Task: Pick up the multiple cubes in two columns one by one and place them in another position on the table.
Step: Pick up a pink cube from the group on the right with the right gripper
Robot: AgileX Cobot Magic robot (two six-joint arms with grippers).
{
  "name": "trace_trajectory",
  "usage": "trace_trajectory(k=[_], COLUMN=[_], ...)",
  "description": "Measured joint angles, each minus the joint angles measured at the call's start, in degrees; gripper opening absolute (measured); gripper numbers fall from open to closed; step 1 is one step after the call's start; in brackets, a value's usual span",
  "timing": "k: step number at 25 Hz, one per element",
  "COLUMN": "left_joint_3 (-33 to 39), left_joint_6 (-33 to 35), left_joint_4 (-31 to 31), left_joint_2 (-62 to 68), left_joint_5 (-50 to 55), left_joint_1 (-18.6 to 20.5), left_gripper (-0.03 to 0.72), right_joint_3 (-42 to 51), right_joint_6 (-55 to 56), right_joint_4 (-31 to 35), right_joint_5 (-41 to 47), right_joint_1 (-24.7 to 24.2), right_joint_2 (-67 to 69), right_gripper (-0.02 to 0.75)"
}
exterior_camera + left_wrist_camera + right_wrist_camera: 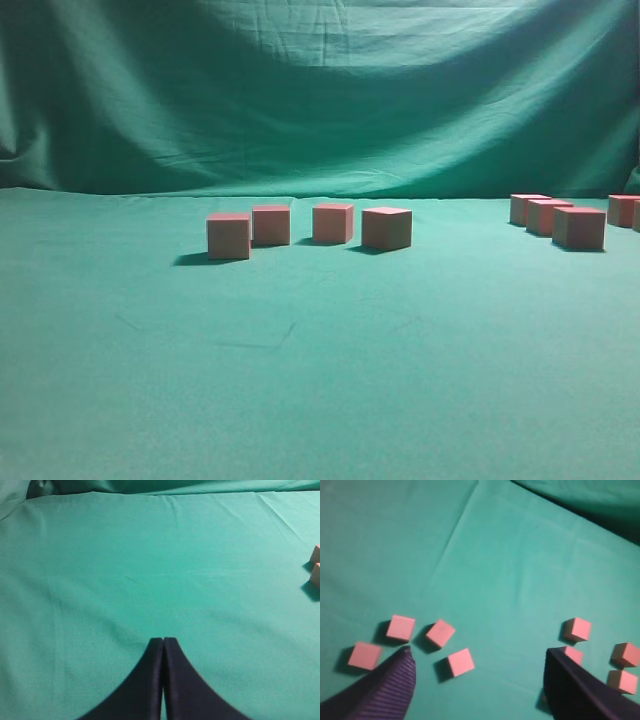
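Matte salmon-pink cubes [312, 226] with sharp square faces sit on the wrinkled green cloth table [320, 380], four centrally and five more far right, the left gripper [163, 641] pressed closed and the ribbed right gripper [477, 652] spread wide, empty.

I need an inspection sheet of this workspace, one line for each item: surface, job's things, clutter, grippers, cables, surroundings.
Surface: table under green cloth, slightly wrinkled.
Job's things: cubes, pink, in two groups; four mid-table, five at the right, one cut by the frame edge. All rest on the cloth.
Clutter: nothing seen.
Grippers: left gripper shut, empty, above bare cloth; right gripper open wide, empty, above the cubes.
Cables: nothing seen.
Surroundings: draped green backdrop behind the table.
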Motion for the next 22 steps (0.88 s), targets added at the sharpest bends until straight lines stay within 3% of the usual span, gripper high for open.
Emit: trace_trajectory(k=[10, 16, 22], left_joint_3=[0.00, 0.00, 0.00], left_joint_6=[0.00, 0.00, 0.00], left_joint_4=[0.00, 0.00, 0.00], left_joint_2=[0.00, 0.00, 0.00], left_joint_5=[0.00, 0.00, 0.00], left_joint_1=[0.00, 0.00, 0.00], left_gripper=[0.000, 0.000, 0.000], right_joint_3=[13.71, 25.51, 27.36], right_joint_6=[-0.37, -0.65, -5.55], right_joint_4=[3.85, 10.50, 17.85], right_joint_5=[0.12, -9.11, -16.25], right_joint_1=[-17.90, -25.73, -31.37], right_joint_2=[-3.29, -1.64, 4.57], right_gripper=[0.545, 0.545, 0.545])
